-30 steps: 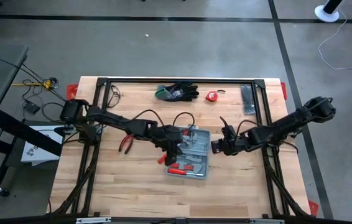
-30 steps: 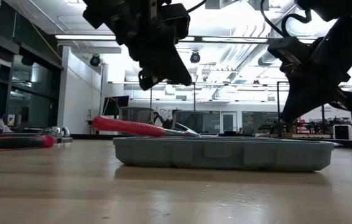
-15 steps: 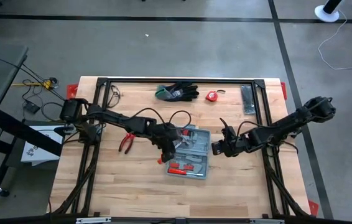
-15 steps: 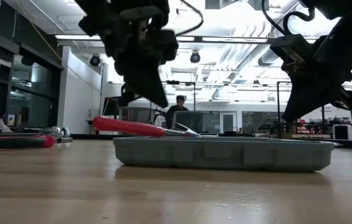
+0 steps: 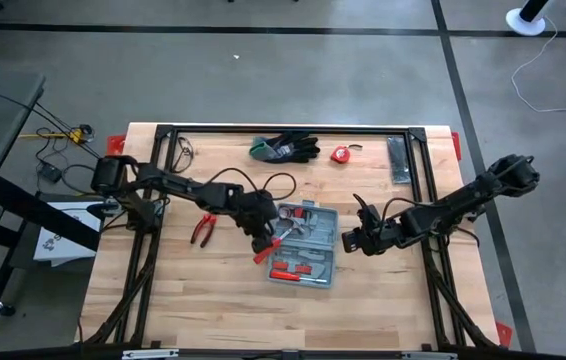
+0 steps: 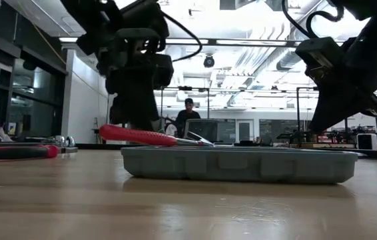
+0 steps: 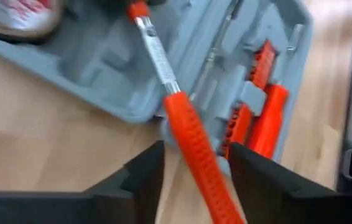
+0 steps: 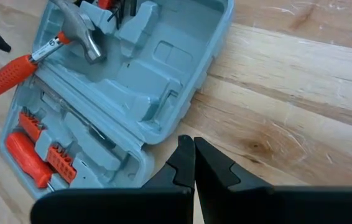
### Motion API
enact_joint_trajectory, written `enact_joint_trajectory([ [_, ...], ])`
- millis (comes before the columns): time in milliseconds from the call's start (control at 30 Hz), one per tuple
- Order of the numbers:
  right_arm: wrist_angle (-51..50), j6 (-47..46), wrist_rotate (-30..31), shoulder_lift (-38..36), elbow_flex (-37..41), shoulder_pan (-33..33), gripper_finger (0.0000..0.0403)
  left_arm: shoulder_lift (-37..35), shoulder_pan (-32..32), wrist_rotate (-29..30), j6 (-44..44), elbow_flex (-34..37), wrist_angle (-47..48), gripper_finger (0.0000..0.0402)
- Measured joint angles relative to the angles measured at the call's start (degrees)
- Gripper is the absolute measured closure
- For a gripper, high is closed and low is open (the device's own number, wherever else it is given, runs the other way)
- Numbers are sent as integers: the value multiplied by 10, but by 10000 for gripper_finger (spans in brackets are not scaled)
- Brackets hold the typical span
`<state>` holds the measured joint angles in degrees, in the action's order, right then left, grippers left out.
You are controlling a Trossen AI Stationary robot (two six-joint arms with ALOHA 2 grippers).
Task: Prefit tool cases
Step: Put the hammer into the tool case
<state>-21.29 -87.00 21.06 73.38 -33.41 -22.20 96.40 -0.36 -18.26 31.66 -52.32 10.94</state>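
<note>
Case lies open near the middle of the table, a red-handled hammer resting across its left edge with the handle sticking out. Left gripper sits at that handle, fingers spread to either side of it. Right gripper, pinched together and empty, hovers just right of the case.

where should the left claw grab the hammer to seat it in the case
Grip the hammer by its orange handle, coming from above with the open left claw straddling it. The handle overhangs the tool case edge, while the head lies inside.
</note>
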Motion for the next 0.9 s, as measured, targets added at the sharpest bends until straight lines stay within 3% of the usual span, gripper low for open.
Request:
enact_joint_trajectory([
  [133,-2,0,0,0,0,0,403,7,0,-40,45,32,-82,180],
  [267,-4,0,0,0,0,0,403,28,-2,-58,75,56,-126,159],
  [533,-9,0,0,0,0,0,403,56,-17,-68,77,65,-133,172],
  [900,-10,0,0,0,0,0,403,51,-20,-54,167,59,-213,179],
])
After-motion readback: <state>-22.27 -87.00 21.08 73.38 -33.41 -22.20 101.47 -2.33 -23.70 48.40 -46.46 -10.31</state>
